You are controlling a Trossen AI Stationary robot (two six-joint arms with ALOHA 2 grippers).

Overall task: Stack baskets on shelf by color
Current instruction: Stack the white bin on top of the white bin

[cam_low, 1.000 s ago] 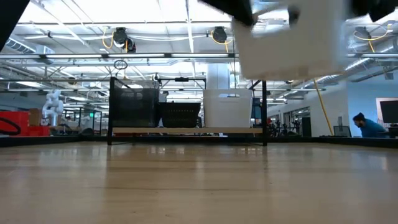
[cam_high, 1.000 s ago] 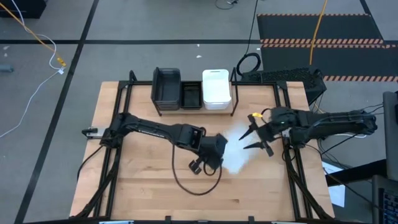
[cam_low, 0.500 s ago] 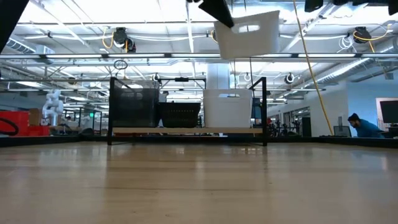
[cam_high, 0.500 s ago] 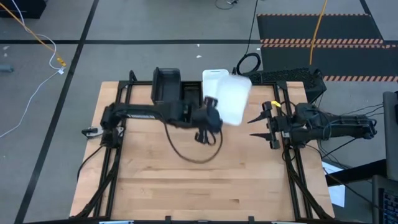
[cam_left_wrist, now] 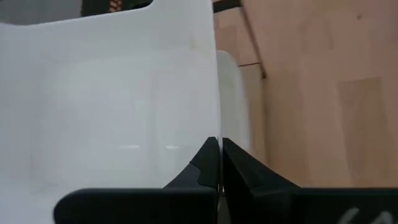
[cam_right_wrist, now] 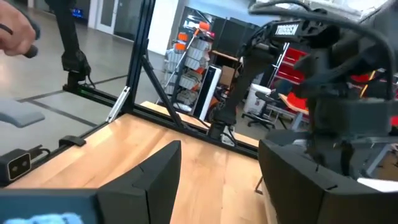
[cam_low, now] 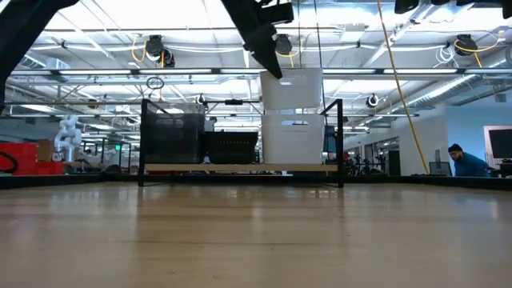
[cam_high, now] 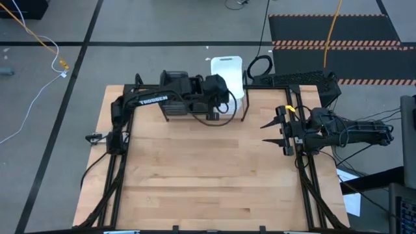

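Two white baskets (cam_low: 292, 120) stacked on shelf (cam_low: 240, 168), upper pinched by left gripper (cam_left_wrist: 219, 163), right gripper (cam_high: 272, 130) agape, empty.

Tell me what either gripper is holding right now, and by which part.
The left gripper is shut on a white basket's thin side wall, above the one on the shelf. The right gripper is open, empty.

Light: we saw bright, even overhead ceiling lamps (cam_low: 154, 46) | Shadows: faint on the desk (cam_high: 195, 175) | Glare: white basket (cam_left_wrist: 106, 106) nearly washed out | Focus: we found the right wrist foreground soft, background clearer
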